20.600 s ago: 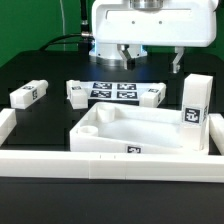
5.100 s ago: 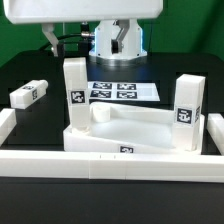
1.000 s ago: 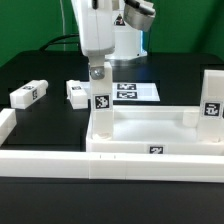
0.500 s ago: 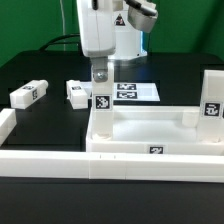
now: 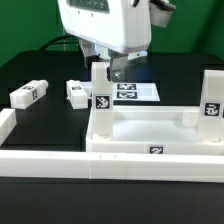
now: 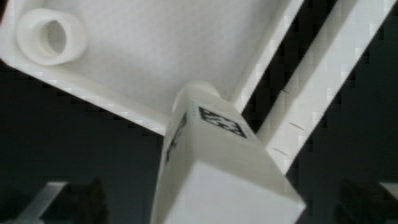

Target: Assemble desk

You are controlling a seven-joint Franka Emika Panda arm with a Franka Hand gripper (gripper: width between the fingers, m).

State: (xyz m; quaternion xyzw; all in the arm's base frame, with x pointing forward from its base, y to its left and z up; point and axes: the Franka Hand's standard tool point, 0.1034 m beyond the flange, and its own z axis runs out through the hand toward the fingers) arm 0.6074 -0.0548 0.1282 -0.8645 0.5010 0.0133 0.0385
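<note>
1. The desk top (image 5: pixel 165 128) is a large white plastic tray with a raised rim. It lies flat on the black table (image 5: pixel 40 65) across the lower centre and right of the exterior view. A small black-and-white tag sits on its front wall.
2. My wrist view shows a round corner socket (image 6: pixel 50 38) moulded into the tray's pale floor.
3. A short square white leg (image 5: pixel 101 114) stands upright at the tray's corner on the exterior view's left, just left of frame centre. A tag on its front face points toward the camera. I cannot tell how deep its foot sits.
4. A second leg (image 5: pixel 212 108) stands upright at the tray's right end, cut by the frame's right edge, and it too shows a tag.
5. Two loose legs lie on their sides on the table. One (image 5: pixel 28 94) is at the far left and the other (image 5: pixel 77 92) is nearer the middle, just left of the upright leg.
6. My pincer (image 5: pixel 108 72) hangs in the upper centre of the exterior view, directly over the left upright leg. Its fingers are spread apart. In the wrist view the leg rises between them with dark gaps on both sides, so I grip nothing.
7. The marker board (image 5: pixel 137 92) lies flat behind the tray and is partly hidden by the left upright leg.
8. A long white rail (image 5: pixel 50 160) runs along the bottom of the frame, in front of the tray.
</note>
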